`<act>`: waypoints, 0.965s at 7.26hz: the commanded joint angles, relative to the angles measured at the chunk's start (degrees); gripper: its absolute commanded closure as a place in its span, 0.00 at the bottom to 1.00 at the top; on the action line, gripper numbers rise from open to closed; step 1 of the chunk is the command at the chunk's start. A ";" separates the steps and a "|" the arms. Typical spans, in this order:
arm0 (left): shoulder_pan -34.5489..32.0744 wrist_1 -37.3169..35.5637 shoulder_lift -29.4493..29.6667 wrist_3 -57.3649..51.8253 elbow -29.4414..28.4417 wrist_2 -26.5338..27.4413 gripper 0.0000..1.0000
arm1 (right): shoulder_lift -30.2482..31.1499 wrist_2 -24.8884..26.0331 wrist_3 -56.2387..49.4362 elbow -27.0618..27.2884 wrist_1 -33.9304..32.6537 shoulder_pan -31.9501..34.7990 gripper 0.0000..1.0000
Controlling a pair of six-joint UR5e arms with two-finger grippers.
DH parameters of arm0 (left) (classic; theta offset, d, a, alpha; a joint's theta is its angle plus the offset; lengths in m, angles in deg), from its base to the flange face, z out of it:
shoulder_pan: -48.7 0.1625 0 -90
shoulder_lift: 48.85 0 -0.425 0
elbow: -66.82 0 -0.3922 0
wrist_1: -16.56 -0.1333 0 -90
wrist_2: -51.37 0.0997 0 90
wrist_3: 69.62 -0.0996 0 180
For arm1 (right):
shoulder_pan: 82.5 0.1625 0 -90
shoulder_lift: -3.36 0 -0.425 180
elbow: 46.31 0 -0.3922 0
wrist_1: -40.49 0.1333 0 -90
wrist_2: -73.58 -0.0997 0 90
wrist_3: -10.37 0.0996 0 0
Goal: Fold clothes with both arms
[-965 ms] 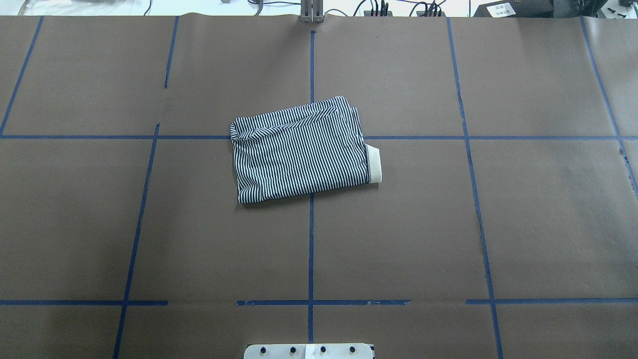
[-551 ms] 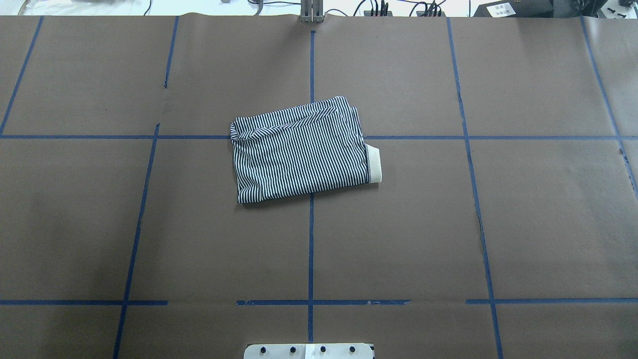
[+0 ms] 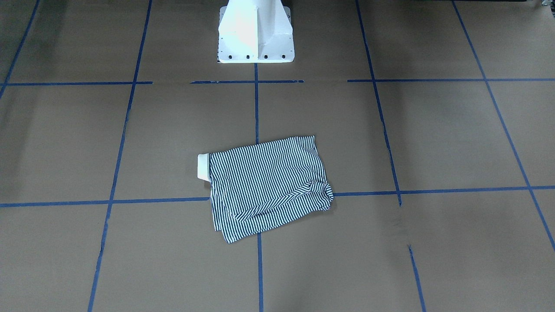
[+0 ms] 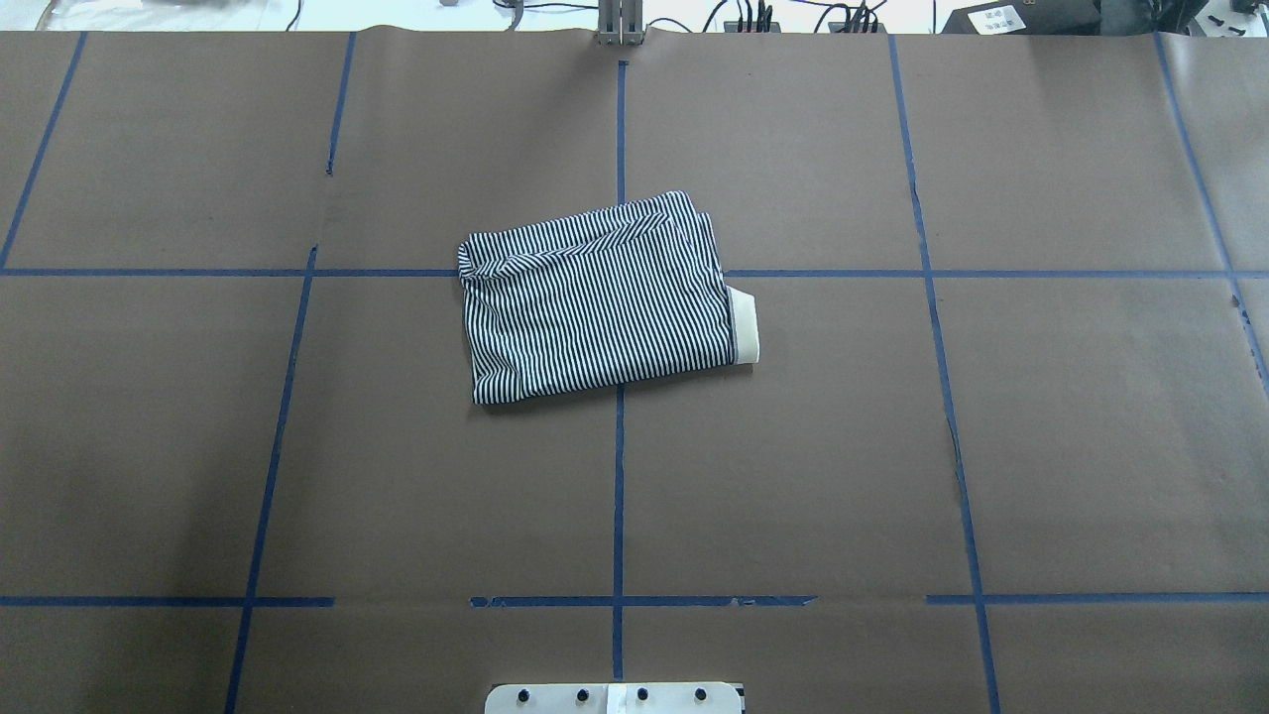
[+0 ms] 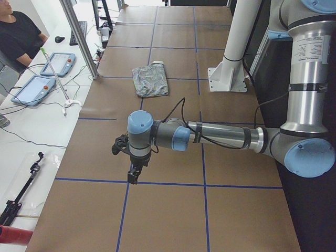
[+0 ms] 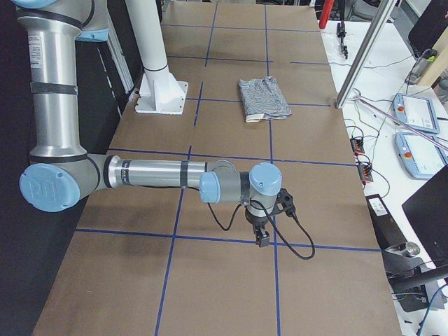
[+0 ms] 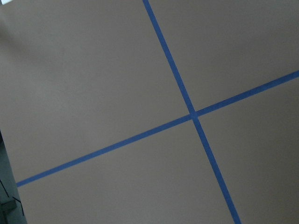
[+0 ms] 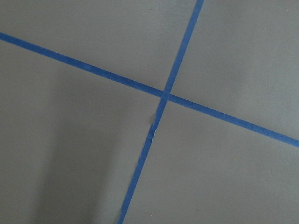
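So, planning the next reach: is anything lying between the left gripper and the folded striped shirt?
Nothing visible does. Only brown paper-covered table with blue tape lines lies between the black left gripper and the folded navy-and-white striped polo shirt; the white pedestal base stands aside.

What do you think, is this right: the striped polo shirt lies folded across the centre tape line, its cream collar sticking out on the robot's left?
Not quite. The overhead exterior view shows the cream collar sticking out on the robot's right, not left. The striped polo shirt does lie folded across the centre tape line.
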 commanded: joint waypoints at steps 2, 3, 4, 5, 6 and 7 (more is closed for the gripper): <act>-0.10 0.23 -2.30 0.02 -1.47 -5.83 0.00 | -0.01 -3.99 6.79 0.31 0.09 0.33 0.00; -0.19 0.06 -2.22 0.11 -1.57 -5.74 0.00 | 0.25 -4.61 6.89 0.31 0.00 0.33 0.00; -0.10 0.06 -2.22 0.11 -1.66 -5.74 0.00 | 0.94 -4.62 7.24 0.23 0.00 0.33 0.00; -0.10 0.06 -2.13 0.11 -1.66 -5.74 0.00 | 0.86 -4.62 9.42 0.49 0.09 0.33 0.00; -0.10 0.06 -2.13 0.11 -1.74 -5.91 0.00 | 0.78 -4.79 9.53 0.58 0.09 0.33 0.00; -0.10 0.06 -2.13 0.19 -1.66 -6.08 0.00 | 0.78 -4.80 9.62 2.06 -0.09 0.42 0.00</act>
